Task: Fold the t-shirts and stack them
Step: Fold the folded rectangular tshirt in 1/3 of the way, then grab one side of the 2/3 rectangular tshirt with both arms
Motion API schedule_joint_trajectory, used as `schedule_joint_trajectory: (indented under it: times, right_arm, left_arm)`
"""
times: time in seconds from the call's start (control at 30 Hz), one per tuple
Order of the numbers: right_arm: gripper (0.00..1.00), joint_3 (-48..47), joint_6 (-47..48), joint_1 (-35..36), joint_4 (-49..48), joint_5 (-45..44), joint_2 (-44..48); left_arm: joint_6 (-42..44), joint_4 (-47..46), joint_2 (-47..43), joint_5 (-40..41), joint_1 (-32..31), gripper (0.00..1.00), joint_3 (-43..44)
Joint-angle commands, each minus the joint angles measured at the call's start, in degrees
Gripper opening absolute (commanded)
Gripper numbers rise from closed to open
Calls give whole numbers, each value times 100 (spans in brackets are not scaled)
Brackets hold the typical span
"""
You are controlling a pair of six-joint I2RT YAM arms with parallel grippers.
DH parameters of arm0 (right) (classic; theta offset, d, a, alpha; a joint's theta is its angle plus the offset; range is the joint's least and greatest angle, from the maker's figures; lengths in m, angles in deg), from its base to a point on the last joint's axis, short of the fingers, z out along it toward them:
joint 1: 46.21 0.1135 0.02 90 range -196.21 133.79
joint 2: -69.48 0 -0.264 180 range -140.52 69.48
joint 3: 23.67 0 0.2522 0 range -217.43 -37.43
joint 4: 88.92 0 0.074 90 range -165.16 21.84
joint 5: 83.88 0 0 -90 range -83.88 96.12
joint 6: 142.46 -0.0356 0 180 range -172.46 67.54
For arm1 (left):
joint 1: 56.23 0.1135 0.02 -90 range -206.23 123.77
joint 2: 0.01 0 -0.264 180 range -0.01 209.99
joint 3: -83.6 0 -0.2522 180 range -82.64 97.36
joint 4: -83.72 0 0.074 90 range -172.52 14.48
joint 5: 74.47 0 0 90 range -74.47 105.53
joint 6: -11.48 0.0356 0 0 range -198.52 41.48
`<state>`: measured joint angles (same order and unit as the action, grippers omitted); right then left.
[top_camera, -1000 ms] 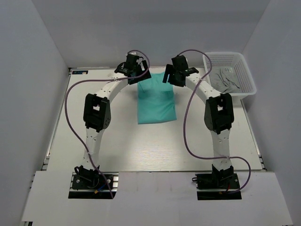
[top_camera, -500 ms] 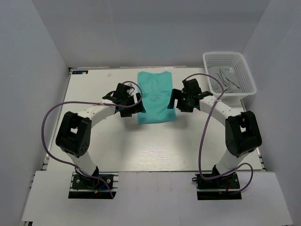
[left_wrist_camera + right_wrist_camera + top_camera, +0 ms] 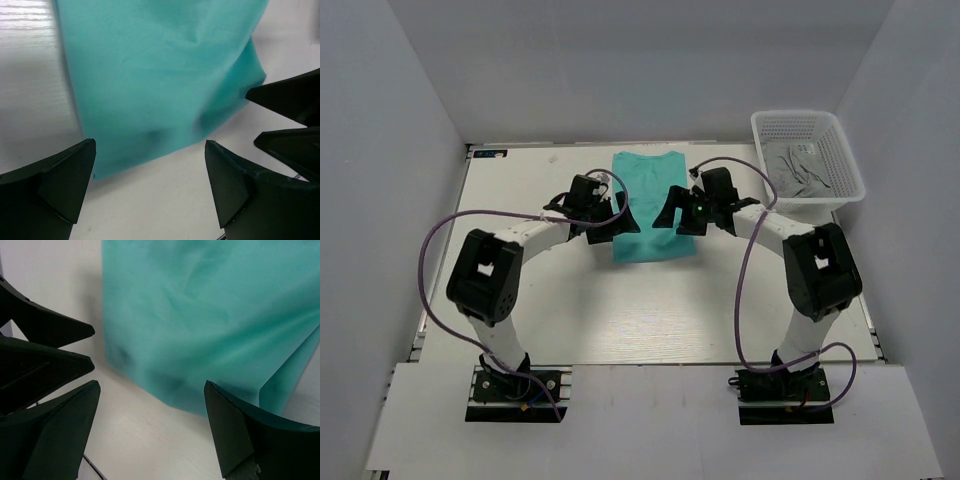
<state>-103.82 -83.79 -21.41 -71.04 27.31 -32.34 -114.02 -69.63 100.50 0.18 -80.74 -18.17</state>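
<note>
Mid-fold, by the look of it. Starting nearest: plain white table (image 3: 650, 310), bare wood-grain top just past the arm bases. Beyond that, left arm's black fingers (image 3: 623, 222) and right arm's black fingers (image 3: 675, 215), nosing in from either side over the near half of the plain turquoise-green t-shirt of soft thin cloth (image 3: 655, 180). Both pairs spread wide, gripping nothing. Plain enough in both wrist views, with only cloth and table showing in the gaps. Not touching the cloth, hovering above it.

T-shirt lying flat around the middle of the table, toward the far side, narrowed to a long strip with no sleeves showing. What looks like the neck end farthest away, hem end nearest. Bit of rumple near the hem, plus a loose folded edge at one near corner in the right wrist view.

So, guessing: lengthwise folds done, crosswise fold not yet. Next move probably calling for a pinch on each near hem corner, all layers caught, then a lift and carry toward the neck end, kept level to avoid skewing the strip. Thin stuff, so easy to snag only the top layer.

Farthest off, back right corner: white plastic mesh basket (image 3: 810, 113) with some grey cloth (image 3: 800, 165) inside, well apart from the t-shirt. No stack started anywhere in view.
</note>
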Motion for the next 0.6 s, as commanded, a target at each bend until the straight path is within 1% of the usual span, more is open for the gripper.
schedule_joint_trajectory:
  times: [0.0, 0.03, 0.13, 0.23, 0.3, 0.37, 0.47, 0.57]
  right_arm:
    - [90, -181, -224, -62, -184, 219, -426]
    - [90, -216, -233, -80, -140, -33, -470]
    - [90, -208, -154, -150, 36, -255, -716]
    - [90, -138, -75, -247, -42, -291, -804]
    - [90, -85, 56, -265, -208, -125, -900]
    - [90, -67, 205, -256, -289, 164, -901]
    - [90, -180, 434, -239, -342, 315, -743]
    - [90, -243, 636, -239, -246, 263, -322]
  left_arm:
    - [-132, -225, 442, -423, -27, 100, 347]
    - [-132, -225, 696, -572, -27, 100, 417]
    - [-132, -76, 1057, -574, -27, 100, 602]
    - [-132, -76, 1190, -574, -27, 100, 602]
    - [-132, -76, 1260, -574, -27, 100, 602]
    - [-132, 3, 1261, -574, -27, 100, 602]
    - [-18, 135, 1103, -512, -27, 100, 663]
    - [105, 284, 866, -311, -27, 100, 786]
